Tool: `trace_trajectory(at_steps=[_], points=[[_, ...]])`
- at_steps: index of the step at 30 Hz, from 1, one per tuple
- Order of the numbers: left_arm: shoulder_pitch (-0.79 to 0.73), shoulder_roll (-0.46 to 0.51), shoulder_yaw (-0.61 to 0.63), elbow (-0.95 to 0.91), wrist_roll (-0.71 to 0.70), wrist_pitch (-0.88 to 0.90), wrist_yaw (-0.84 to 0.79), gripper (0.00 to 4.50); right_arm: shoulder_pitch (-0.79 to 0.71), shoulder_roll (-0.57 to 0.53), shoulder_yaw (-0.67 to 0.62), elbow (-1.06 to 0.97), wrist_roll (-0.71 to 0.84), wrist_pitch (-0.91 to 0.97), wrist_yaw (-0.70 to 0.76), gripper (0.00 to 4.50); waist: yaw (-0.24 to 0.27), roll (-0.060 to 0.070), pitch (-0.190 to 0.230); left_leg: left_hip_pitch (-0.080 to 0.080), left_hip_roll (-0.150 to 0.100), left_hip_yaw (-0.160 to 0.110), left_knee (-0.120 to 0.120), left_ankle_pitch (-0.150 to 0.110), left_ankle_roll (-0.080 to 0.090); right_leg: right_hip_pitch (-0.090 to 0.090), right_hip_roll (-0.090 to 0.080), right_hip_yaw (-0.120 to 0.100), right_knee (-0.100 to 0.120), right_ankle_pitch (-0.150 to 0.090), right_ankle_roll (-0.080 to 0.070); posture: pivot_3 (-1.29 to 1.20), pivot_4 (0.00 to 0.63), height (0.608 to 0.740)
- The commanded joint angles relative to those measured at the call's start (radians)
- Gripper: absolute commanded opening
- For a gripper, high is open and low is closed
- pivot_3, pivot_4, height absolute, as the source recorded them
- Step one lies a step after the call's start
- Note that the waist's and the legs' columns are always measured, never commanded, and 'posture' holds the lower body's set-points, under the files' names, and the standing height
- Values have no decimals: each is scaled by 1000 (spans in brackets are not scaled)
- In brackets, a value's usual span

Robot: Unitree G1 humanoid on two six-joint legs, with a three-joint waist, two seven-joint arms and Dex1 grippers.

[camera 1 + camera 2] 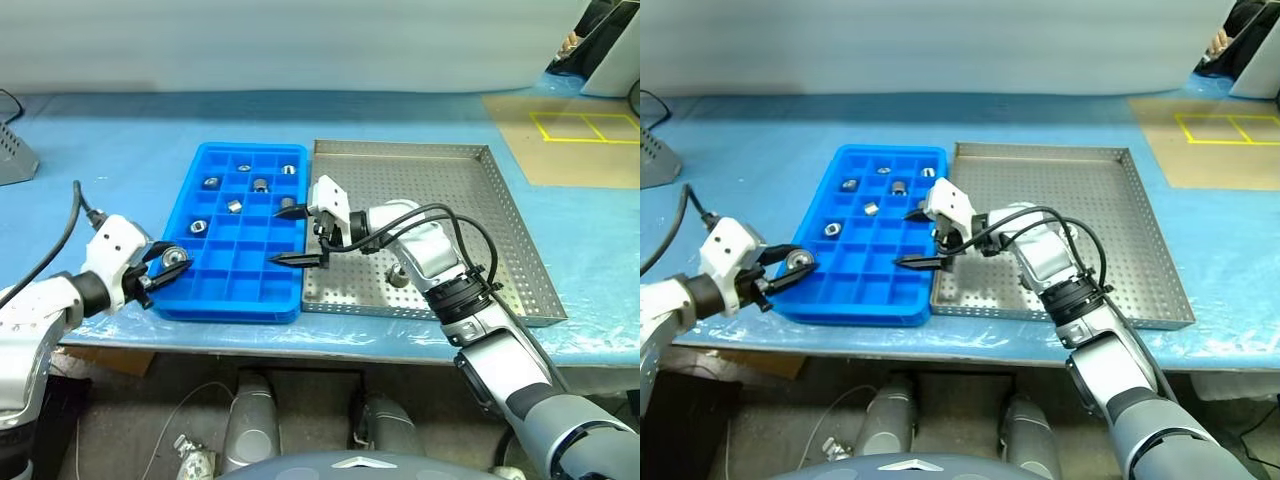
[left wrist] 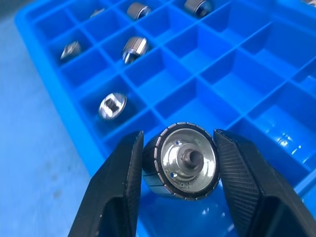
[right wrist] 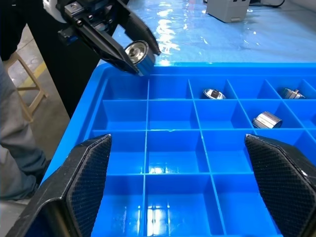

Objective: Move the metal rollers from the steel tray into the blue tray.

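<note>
Left gripper (image 1: 168, 262), at 9 o'clock off the bright blue compartmented plastic tray (image 1: 215, 297), is closed on a short shiny silver metal roller (image 2: 181, 161) with a central hole. Black fingers (image 2: 117, 185) clamp its ribbed curved wall; its bore axis runs crosswise to the fingers, end face toward the wrist camera. Judged rigid, dense and slippery, it is best gripped across the diameter. Seven rollers (image 1: 234, 206) lie in 12 o'clock compartments, axes mixed. Right gripper (image 1: 300, 236) hangs wide open and empty over the tray's 3 o'clock edge, beside the grey perforated steel tray (image 1: 500, 235).
</note>
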Motion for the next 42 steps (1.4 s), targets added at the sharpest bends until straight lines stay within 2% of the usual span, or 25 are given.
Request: trace_trajectory(at_steps=[1,13,15,18,24,29,35,39,42], points=[[28,-1,24,-35,-19,-13,22,1898,-3,1,-17,-23,2,-11,1,4500,1,0,0,0,0,-1,0,0,0,0,0,0,0,0,0,294,150,740],[62,31,-52,-13,10,-14,61,1898,13,-7,-23,-39,-15,0,-27,4500,-1,0,0,-1,0,-1,0,0,0,0,0,0,-1,0,0,252,150,740],[51,40,-67,-5,9,-18,57,2616,15,-7,-25,-40,-15,1,-33,4500,-2,0,0,0,0,-1,0,0,0,0,0,0,0,0,0,247,150,740],[19,49,-81,5,4,-10,59,3433,18,-8,-27,-44,-15,3,-40,4500,-2,0,0,0,0,-1,0,0,0,0,0,0,0,0,0,233,150,740],[-47,65,-93,40,-31,-20,21,3433,30,-25,-39,-67,-13,16,-57,4500,-3,0,0,0,0,-1,1,1,-2,0,0,0,0,0,0,195,150,740],[-186,65,-147,83,-64,-26,-22,3433,55,-54,-62,-104,-14,38,-86,4500,-5,0,0,0,0,-1,2,2,-2,0,0,0,2,1,0,107,150,740],[-416,47,-301,267,-20,-87,-86,3433,107,-113,-139,-181,-7,94,-165,4500,-22,0,0,1,-1,-1,5,3,-4,0,0,1,7,1,0,-29,150,740],[-592,-21,-449,469,65,-194,-129,3433,181,-194,-216,-240,-14,131,-222,4500,-33,0,-1,1,-1,0,7,4,-6,0,0,3,9,1,0,-109,150,740],[-731,-113,-530,626,116,-266,-145,3433,241,-242,-279,-305,-5,168,-268,4500,-56,0,-1,1,-1,0,10,6,-8,1,0,3,10,1,0,-188,150,740]])
